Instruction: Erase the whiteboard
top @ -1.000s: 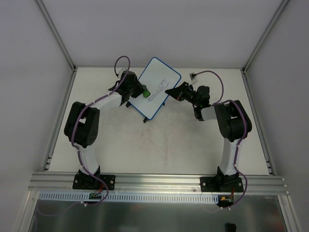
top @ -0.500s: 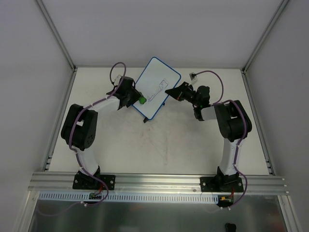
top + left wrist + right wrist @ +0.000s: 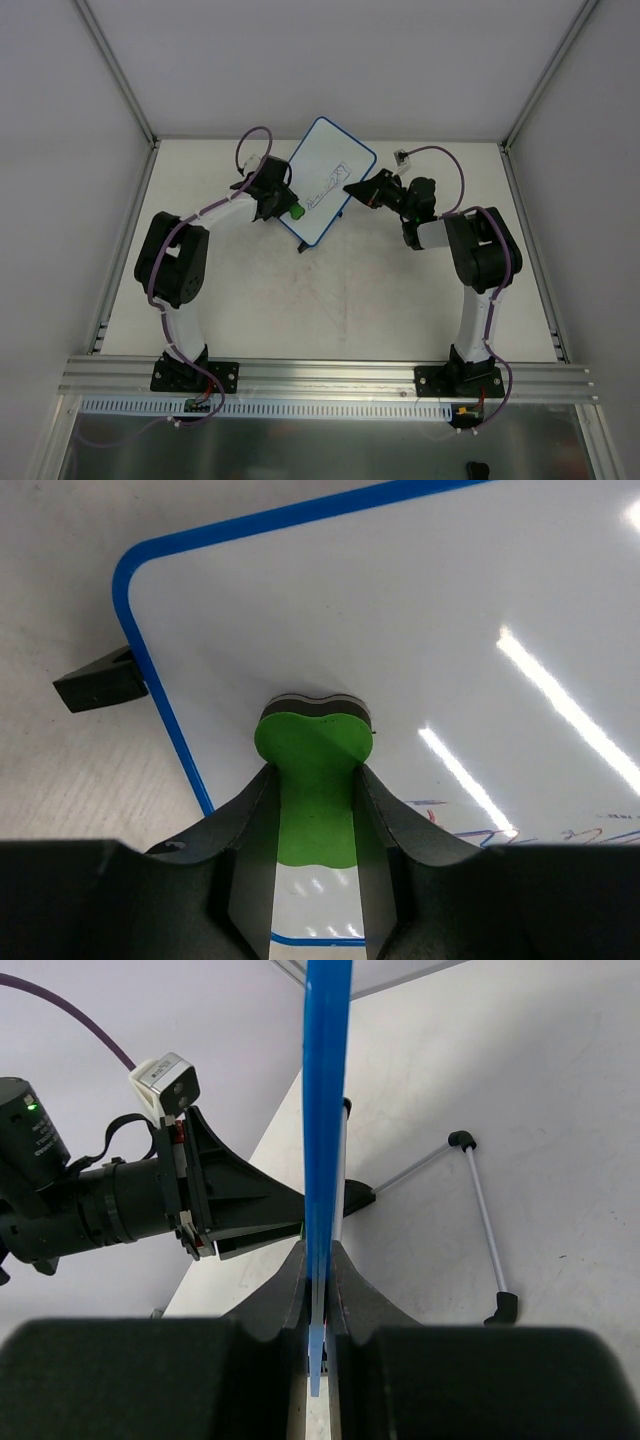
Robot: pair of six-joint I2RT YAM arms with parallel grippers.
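Pale desk [image 3: 350, 300] sits under grey walls, and the whiteboard [image 3: 330, 165] stands tilted on it, its thin edge clamped in my right pincer [image 3: 318, 1260]. My left pincer [image 3: 312, 780] is shut on the green eraser [image 3: 308, 745], pressed flat against the board. Over the last second it has slid off the scribble [image 3: 322, 190] toward the board's near corner. The marks remain to that pincer's right, so I judge another pass is needed.

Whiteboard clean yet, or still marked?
Still marked. Dark scribbles show on the small white rectangular whiteboard with blue rim; the green eraser block between the left fingers sits at a bare patch beside them.
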